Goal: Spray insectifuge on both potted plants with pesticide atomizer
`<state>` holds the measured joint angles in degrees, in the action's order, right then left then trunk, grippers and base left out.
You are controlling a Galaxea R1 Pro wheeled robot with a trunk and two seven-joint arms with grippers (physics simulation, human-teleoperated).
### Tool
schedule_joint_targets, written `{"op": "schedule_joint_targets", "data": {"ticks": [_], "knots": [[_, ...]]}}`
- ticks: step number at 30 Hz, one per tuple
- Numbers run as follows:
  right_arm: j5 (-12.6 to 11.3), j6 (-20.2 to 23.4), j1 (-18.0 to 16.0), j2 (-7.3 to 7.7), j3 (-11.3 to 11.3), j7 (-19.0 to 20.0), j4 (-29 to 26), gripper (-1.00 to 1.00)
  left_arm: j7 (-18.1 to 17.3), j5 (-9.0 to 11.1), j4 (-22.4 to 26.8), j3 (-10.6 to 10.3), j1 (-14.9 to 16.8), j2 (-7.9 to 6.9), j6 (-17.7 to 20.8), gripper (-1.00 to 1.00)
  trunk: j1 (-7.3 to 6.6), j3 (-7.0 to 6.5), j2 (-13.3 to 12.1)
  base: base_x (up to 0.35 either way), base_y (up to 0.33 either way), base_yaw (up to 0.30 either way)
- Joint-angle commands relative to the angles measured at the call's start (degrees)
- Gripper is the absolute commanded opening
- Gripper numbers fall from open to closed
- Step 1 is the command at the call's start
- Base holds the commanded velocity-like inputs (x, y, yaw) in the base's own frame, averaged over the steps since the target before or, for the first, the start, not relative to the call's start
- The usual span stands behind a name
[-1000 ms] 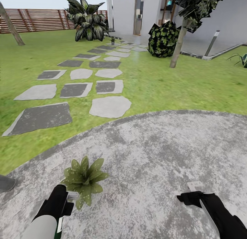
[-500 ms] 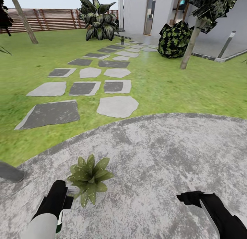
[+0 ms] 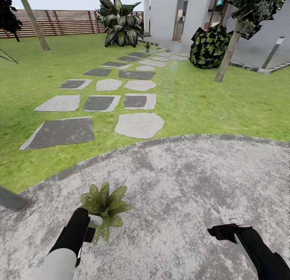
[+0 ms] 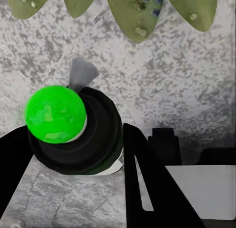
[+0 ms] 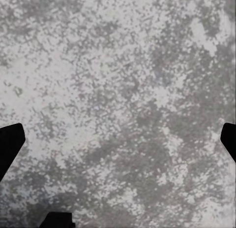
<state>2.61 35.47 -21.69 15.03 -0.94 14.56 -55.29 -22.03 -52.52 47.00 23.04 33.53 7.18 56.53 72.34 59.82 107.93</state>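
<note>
Left gripper (image 4: pixel 73 154) clamped round spray bottle (image 4: pixel 81 132), fingers on both sides. Bottle's long axis runs along fingers, grey nozzle (image 3: pixel 95 220) pointing forward at small potted plant (image 3: pixel 104 205) just beyond, on gravel patio (image 3: pixel 189 191). Right gripper (image 5: pixel 118 139) spread wide, holding nothing, over bare gravel, well apart from plant.

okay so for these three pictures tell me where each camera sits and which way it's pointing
Head view: on the robot's head, looking forward and down over the gravel patio and lawn toward the fence; both arms show, left claw by a potted plant, right claw over gravel.
Left wrist view: near the left claw, looking along its fingers at the pesticide atomizer it grips, with leaves beyond.
Right wrist view: near the right claw, facing bare gravel; its finger tips show far apart.
Shared: head and left wrist views both show that plant.
</note>
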Motion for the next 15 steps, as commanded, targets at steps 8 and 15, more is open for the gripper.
{"op": "schedule_joint_targets", "data": {"ticks": [8,15], "knots": [[0.3,0.2,0.0,-0.01,-0.1,0.4,-0.1,1.0,-0.6,-0.6,0.1,0.3,0.0,0.11,0.1,-1.0,0.01,0.04,0.0,0.013,-0.16,0.0],[0.3,0.2,0.0,-0.01,0.0,0.4,0.0,1.0,-0.6,-0.6,0.2,-0.1,0.0,0.14,0.1,-1.0,0.01,0.21,0.0,0.0,-0.003,0.181]]}}
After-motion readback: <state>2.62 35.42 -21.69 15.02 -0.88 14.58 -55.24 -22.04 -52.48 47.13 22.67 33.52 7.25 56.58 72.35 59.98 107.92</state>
